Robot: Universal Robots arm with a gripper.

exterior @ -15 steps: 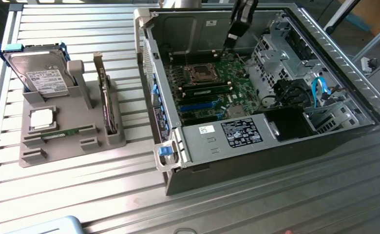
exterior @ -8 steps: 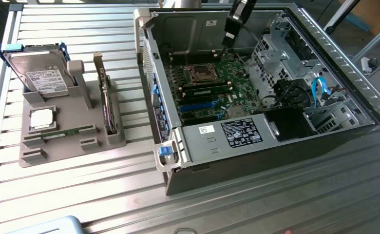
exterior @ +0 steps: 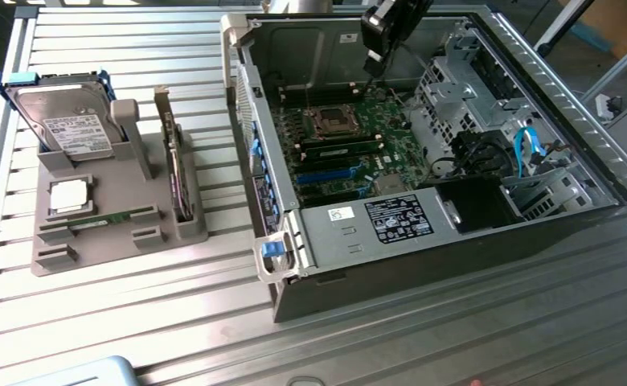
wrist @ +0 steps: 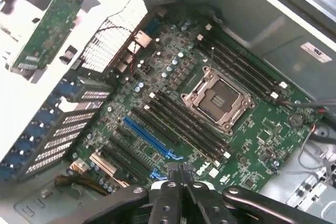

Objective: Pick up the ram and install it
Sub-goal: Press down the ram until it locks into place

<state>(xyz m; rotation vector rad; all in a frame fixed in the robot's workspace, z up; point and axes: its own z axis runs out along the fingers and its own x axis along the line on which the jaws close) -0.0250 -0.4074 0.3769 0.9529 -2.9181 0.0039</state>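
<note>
One ram (exterior: 120, 217), a thin green stick, lies flat in the rear ram slot of the grey holder (exterior: 99, 241) on the exterior view's left. My gripper (exterior: 373, 72) hangs inside the open computer case (exterior: 571, 233), above the far end of the green motherboard (exterior: 346, 153) and far from that ram. In the wrist view the black fingertips (wrist: 173, 174) are pressed together with nothing between them; the gripper (wrist: 181, 174) is shut. Beneath it lie the CPU socket (wrist: 218, 98) and rows of long black memory slots (wrist: 184, 127). I cannot tell whether a stick sits in any slot.
The holder also carries a silver hard drive (exterior: 67, 129) and an upright expansion card (exterior: 171, 161). Drive cages and blue cables (exterior: 522, 149) fill the case on the exterior view's right. A grey power supply (exterior: 399, 219) sits at the near end. The slatted metal table (exterior: 131, 322) lies around it.
</note>
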